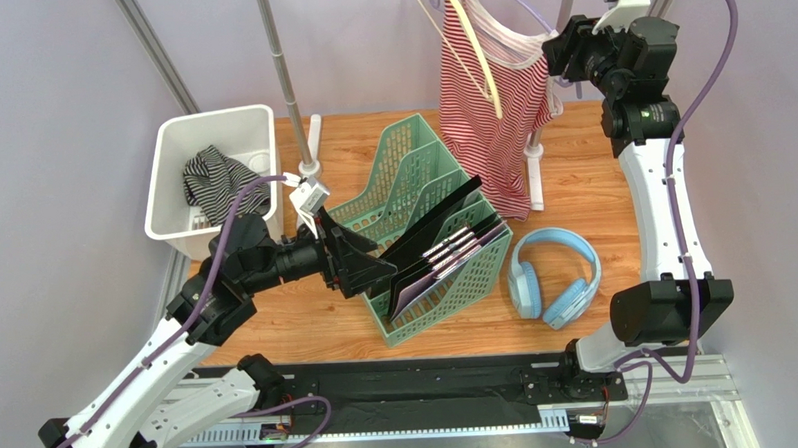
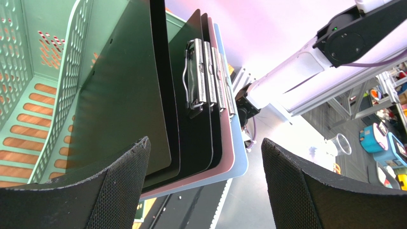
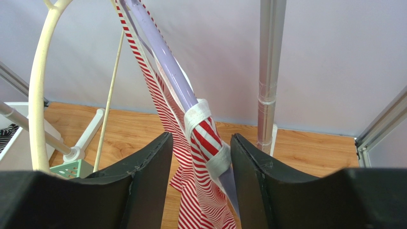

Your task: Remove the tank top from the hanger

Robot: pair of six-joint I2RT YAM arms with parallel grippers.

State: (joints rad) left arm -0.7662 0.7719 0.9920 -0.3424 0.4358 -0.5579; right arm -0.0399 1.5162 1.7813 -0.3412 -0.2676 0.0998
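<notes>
Both fingers of the right gripper (image 3: 201, 140) flanked the tank top (image 3: 196, 205) strap at the hanger (image 3: 157, 52) tip; whether clamped, I couldn't tell. It needed fabric only, drawn off the tip.

Brightly and evenly lit from overhead, without harsh glare in the top view. Only soft, short shadows on the table (image 1: 581, 194) beside the headphones (image 1: 523, 289) and under the file rack (image 1: 400, 167). Blown out to pink-white behind the clipboards (image 2: 191, 119) in the left wrist view, with small glints on their metal clips. Sharp and clean on the tank top (image 3: 205, 138) stripes; near-black, almost detailless in the foreground there.
</notes>
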